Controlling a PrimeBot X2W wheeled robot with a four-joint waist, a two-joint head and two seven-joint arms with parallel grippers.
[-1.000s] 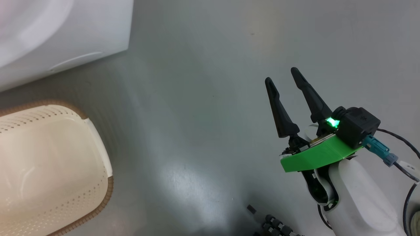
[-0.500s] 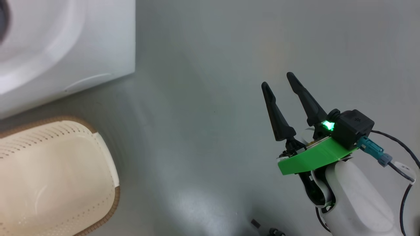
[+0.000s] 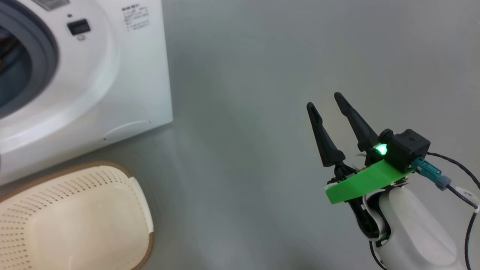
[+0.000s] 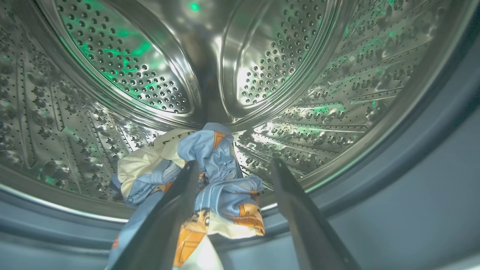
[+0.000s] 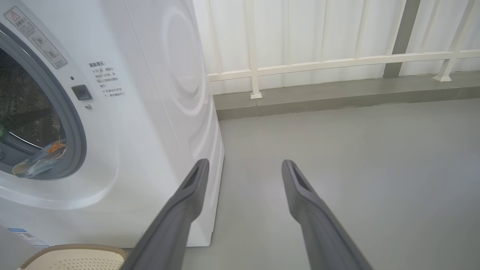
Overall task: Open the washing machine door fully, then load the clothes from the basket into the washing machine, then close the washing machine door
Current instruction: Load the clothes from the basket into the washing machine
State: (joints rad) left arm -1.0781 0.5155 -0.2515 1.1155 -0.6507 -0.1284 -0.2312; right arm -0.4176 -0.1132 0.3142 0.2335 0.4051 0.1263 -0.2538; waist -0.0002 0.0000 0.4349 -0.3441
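Left gripper [image 4: 234,163] points into the mouth of the washing machine [image 3: 123,75], its two dark fingers spread wide and clamped on nothing. The clothes [image 4: 221,180] lie bunched just under and between those fingers: blue fabric with orange-brown print and a cream piece with black lettering. They are heaped at the front bottom of the perforated steel drum [image 4: 150,75], and one fold spills over the grey-blue gasket [image 4: 412,180] toward the camera. The nearer finger crosses in front of the bundle; whether it touches the cloth I cannot tell. Right gripper [image 3: 324,100] hangs over the bare grey floor [image 3: 243,112], well apart from the machine and to its right. Its fingers are likewise wide apart with nothing between them, and a green light glows at its base. In the right wrist view the same bundle shows low in the round opening, resting against the gasket. The basket [image 3: 75,210] stands on the floor just in front of the machine's lower front panel, its brown rim toward the washer. A white railing [image 5: 337,62] runs along the wall behind.
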